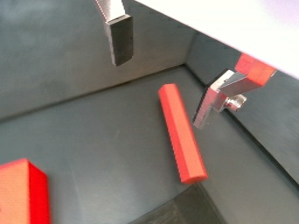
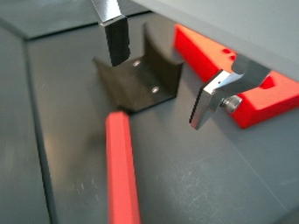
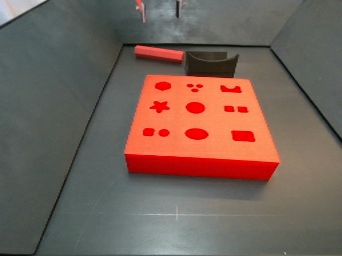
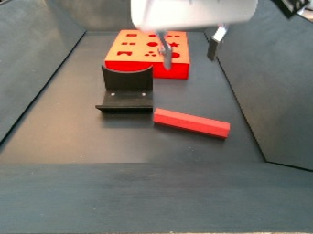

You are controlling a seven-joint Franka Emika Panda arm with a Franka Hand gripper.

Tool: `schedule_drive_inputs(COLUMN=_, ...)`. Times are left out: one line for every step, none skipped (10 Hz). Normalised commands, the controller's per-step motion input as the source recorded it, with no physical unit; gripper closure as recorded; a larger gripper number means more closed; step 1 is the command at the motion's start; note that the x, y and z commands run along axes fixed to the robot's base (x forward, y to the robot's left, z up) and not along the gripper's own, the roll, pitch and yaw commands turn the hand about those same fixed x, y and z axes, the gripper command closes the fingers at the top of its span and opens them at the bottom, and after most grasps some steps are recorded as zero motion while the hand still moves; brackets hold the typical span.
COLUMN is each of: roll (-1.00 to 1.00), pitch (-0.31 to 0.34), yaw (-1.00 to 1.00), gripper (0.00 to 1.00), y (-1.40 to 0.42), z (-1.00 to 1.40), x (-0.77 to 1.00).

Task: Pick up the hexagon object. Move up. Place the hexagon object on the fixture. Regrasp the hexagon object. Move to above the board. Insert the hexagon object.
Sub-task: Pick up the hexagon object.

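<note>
The hexagon object, a long slim red rod (image 1: pixel 181 131), lies flat on the dark floor, untouched; it also shows in the wrist view (image 2: pixel 121 166) and in both side views (image 3: pixel 158 52) (image 4: pixel 191 122). My gripper (image 1: pixel 162 92) hangs open and empty above the rod's end nearest the fixture, well clear of the floor. It shows in both side views (image 3: pixel 159 12) (image 4: pixel 188 61) and over the fixture in a wrist view (image 2: pixel 158 91). The dark fixture (image 2: pixel 138 80) (image 3: pixel 210 62) (image 4: pixel 126 91) stands just beyond that rod end. The red board (image 3: pixel 201 120) (image 4: pixel 153 50) lies beside the fixture.
Grey walls enclose the floor on all sides (image 3: pixel 80 60). A board corner shows in a wrist view (image 1: pixel 21 192), and the board's edge lies close behind one finger (image 2: pixel 216 98).
</note>
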Motion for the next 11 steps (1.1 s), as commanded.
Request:
schedule_drive_inputs(roll=0.02, pitch=0.0, yaw=0.52, gripper=0.0, y=0.59, z=-0.69, x=0.0)
schedule_drive_inputs(roll=0.0, pitch=0.0, yaw=0.47, gripper=0.0, y=0.68, z=-0.69, x=0.01)
schedule_drive_inputs(roll=0.0, pitch=0.0, yaw=0.42, gripper=0.0, y=0.69, z=-0.75, x=0.04)
schedule_drive_inputs(roll=-0.09, pitch=0.0, yaw=0.42, gripper=0.0, y=0.57, z=-0.79, x=0.06)
schedule_drive_inputs(roll=-0.14, pitch=0.004, yaw=0.46, gripper=0.0, y=0.24, z=-0.77, x=0.21)
schedule_drive_inputs(roll=-0.08, pitch=0.0, yaw=0.67, gripper=0.0, y=-0.03, z=-0.61, x=0.19)
schedule_drive_inputs(roll=-0.09, pitch=-0.051, yaw=0.72, gripper=0.0, y=-0.13, z=-0.33, x=-0.01)
schedule_drive_inputs(roll=-0.09, pitch=-0.013, yaw=0.59, gripper=0.0, y=0.0, z=-0.47, x=0.0)
schedule_drive_inputs(roll=-0.05, pitch=0.0, yaw=0.34, gripper=0.0, y=0.01, z=-0.6, x=-0.05)
schedule_drive_inputs(roll=-0.06, pitch=0.0, yaw=0.21, gripper=0.0, y=0.05, z=-0.5, x=-0.03)
schedule_drive_inputs(roll=-0.02, pitch=0.0, yaw=0.12, gripper=0.0, y=0.0, z=-0.39, x=0.0)
